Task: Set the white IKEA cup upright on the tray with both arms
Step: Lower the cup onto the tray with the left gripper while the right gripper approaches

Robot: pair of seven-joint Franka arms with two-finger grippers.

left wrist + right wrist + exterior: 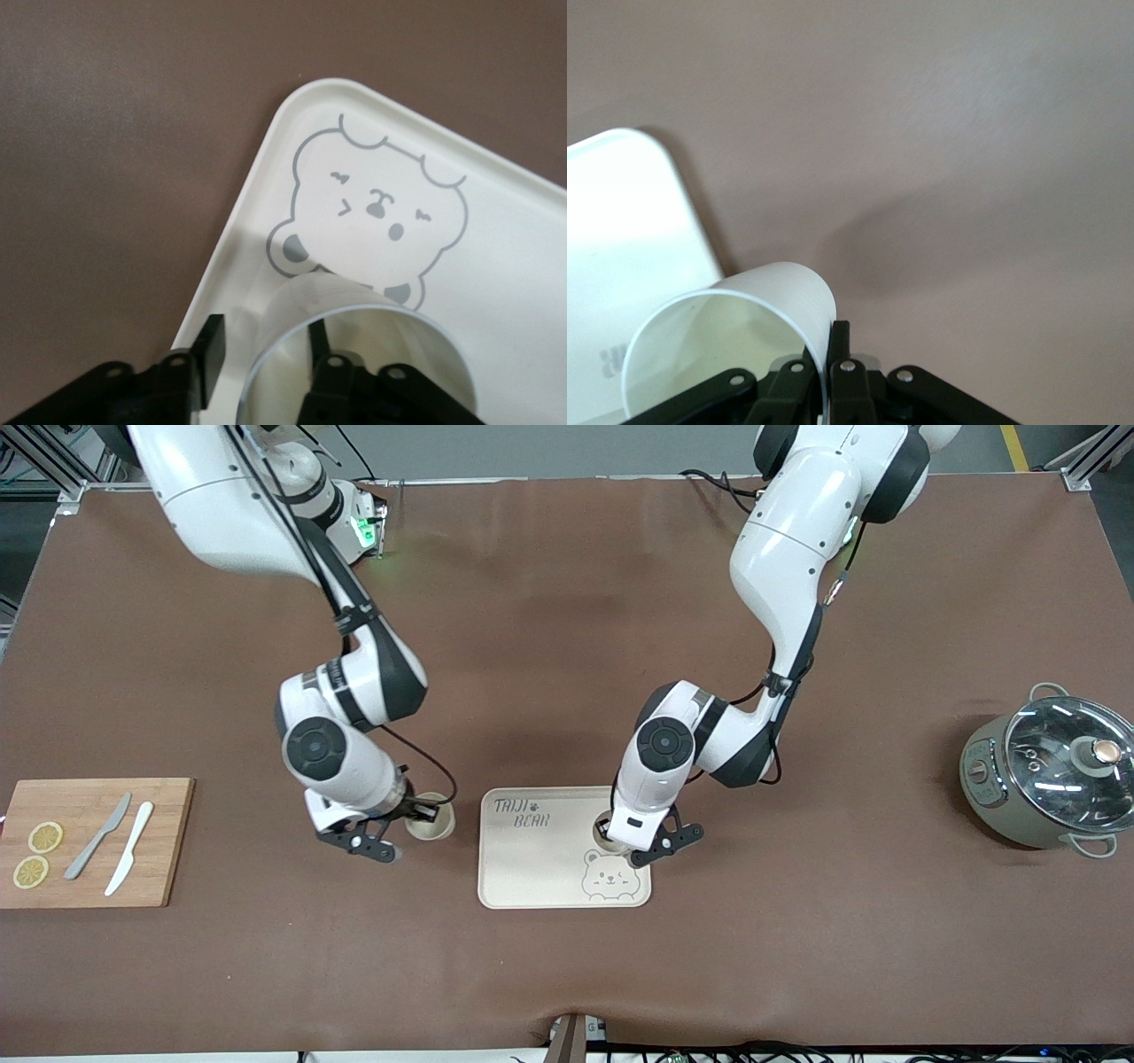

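Observation:
The cream tray (532,859) with the bear drawing lies in the middle of the table. One white cup (603,831) stands upright on the tray beside the bear. My left gripper (613,841) is over it, open. In the left wrist view the gripper (264,341) has one finger (211,350) outside the cup (301,299) wall with a gap and the other inside. My right gripper (422,815) is shut on the rim of a second white cup (432,829), upright, just off the tray toward the right arm's end. The right wrist view shows this gripper (830,335) pinching the cup (788,288) wall, with the tray (620,221) beside it.
A wooden cutting board (168,850) with two lemon slices (37,854), a grey knife (97,836) and a white knife (129,848) lies at the right arm's end. A grey pot with a glass lid (1054,771) stands at the left arm's end. Brown cloth covers the table.

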